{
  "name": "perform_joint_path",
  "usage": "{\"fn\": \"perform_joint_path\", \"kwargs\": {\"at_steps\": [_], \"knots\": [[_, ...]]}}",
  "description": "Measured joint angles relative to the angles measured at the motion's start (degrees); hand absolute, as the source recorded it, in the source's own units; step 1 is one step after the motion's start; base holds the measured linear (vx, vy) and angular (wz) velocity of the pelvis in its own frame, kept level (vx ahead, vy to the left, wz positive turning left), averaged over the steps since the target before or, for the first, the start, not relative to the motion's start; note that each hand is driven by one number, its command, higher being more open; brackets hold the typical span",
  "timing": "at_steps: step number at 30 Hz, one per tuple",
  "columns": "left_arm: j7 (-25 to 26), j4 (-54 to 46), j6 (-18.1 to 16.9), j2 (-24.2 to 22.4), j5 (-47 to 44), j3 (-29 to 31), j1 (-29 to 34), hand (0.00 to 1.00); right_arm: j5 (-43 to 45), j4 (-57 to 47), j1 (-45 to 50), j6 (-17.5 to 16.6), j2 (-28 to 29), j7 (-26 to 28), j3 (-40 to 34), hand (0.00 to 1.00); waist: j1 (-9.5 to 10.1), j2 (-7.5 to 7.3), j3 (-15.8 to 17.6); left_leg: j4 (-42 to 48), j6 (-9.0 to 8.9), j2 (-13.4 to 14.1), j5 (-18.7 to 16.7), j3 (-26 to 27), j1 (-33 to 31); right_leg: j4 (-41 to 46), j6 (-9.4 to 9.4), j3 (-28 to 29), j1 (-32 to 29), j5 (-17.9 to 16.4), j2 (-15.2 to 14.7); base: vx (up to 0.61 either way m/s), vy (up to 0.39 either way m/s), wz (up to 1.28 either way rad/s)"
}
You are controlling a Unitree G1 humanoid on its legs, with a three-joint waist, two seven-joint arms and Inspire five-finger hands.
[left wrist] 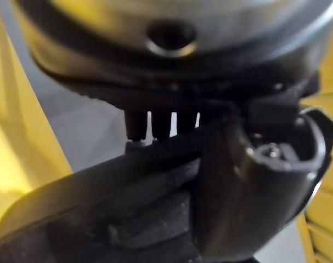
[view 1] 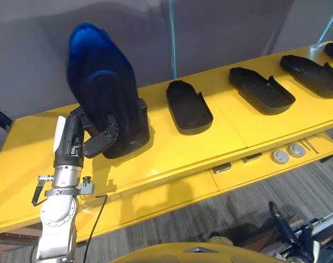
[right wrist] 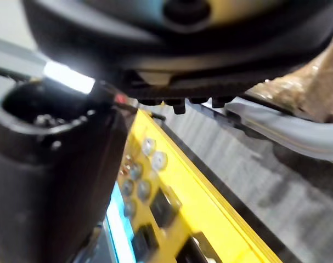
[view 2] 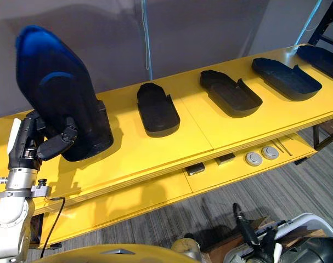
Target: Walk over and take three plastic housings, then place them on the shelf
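Left hand has its fingers curled round the near edge of a large, dark, glossy plastic housing shaped like a shoe sole. The thumb presses on the face turned toward the robot, and the part stands steeply tilted at the left end of the long yellow workbench. Whether its lower end touches the bench or hangs just above it cannot be told.

The step in hand appears to be setting down the first housing. To do it well, the pinch should stay firm on the rim, because the tall part could swing about that one edge. It should come to rest on the bench before the hand lets go, clear of the second black housing lying flat just beside it. Three more black housings lie flat farther to the right, well apart.

The left wrist view shows the grip closely: fingertips behind the housing's wall and the thumb on the near side. The eye views show the tilt and the row of parts. The right hand hangs low near the floor, with nothing seen in it, and it is open. Its wrist view shows the grey round discs on the bench's lower ledge.
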Motion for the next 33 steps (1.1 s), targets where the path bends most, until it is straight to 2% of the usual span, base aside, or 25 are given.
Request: {"fn": "perform_joint_path", "kwargs": {"at_steps": [2,4,5,7,12,17,23,33], "knots": [[-0.1,2.5,1.7,2.1,0.2,0.0,-2.6,0.00,-0.3,3.0,-1.7,0.8,-1.6,2.9,1.2,1.00,0.21,-0.30,0.0,-0.8,-0.05,-0.3,0.4,-0.6,0.0,-0.3,0.20,-0.4,0.1,0.2,0.0,-0.05,-0.015,0.15],[-0.1,8.5,5.3,5.0,0.6,-0.1,-7.1,0.00,-0.4,8.7,-4.9,2.9,-5.5,6.6,2.6,1.00,0.39,-0.62,-0.1,-1.8,0.07,-0.8,1.3,-1.5,-0.1,-1.6,0.29,-1.0,0.7,0.9,0.0,-0.05,-0.002,0.16],[-0.1,10.4,6.5,5.7,0.6,-0.1,-8.3,0.00,-0.3,9.8,-5.7,3.4,-6.4,7.5,2.9,1.00,0.42,-0.62,-0.1,-2.1,0.10,-1.0,1.5,-1.9,-0.2,-2.1,0.34,-1.2,0.8,1.1,0.0,-0.03,0.003,0.14],[-0.1,18.1,10.8,9.3,0.5,-0.3,-12.3,0.00,-0.3,12.8,-8.4,4.0,-8.7,10.0,4.6,1.00,0.46,-0.78,0.1,-3.0,0.15,-1.3,2.6,-2.4,-0.2,-2.8,0.26,-1.6,0.8,1.7,-0.1,-0.01,0.004,0.10],[-0.7,25.8,16.3,12.5,-4.3,-0.2,-17.0,0.00,-0.4,15.3,-11.3,4.2,-10.6,12.6,5.9,1.00,1.12,-1.64,0.7,-2.9,0.22,-1.8,2.7,-2.9,-0.2,-3.2,0.23,-2.1,1.0,2.0,-0.2,0.00,0.008,0.04],[-3.0,31.5,18.2,13.2,-9.0,-0.7,-22.0,0.00,-4.8,17.2,-13.6,4.2,-10.7,13.7,8.4,1.00,1.45,-1.65,0.9,-2.7,0.35,-2.1,2.8,-3.9,-0.7,-4.1,0.19,-3.0,1.5,2.6,-0.4,-0.01,0.013,0.09],[-5.7,36.9,21.3,15.0,-13.8,-2.9,-27.5,0.00,-4.9,17.7,-15.0,4.2,-10.7,14.3,10.2,1.00,1.48,-1.10,2.8,-2.5,0.50,-2.3,2.9,-4.3,-1.1,-4.0,0.16,-3.2,1.3,2.7,-0.6,-0.03,0.001,0.02],[-12.8,44.9,25.2,21.6,-19.8,-7.9,-37.7,0.00,-4.9,17.7,-17.6,4.2,-13.4,14.2,11.0,1.00,-0.09,-0.39,6.9,-1.2,0.61,-2.4,2.8,-5.1,-2.9,-3.4,0.19,-3.4,0.0,2.8,-1.0,0.00,0.002,0.02]]}}
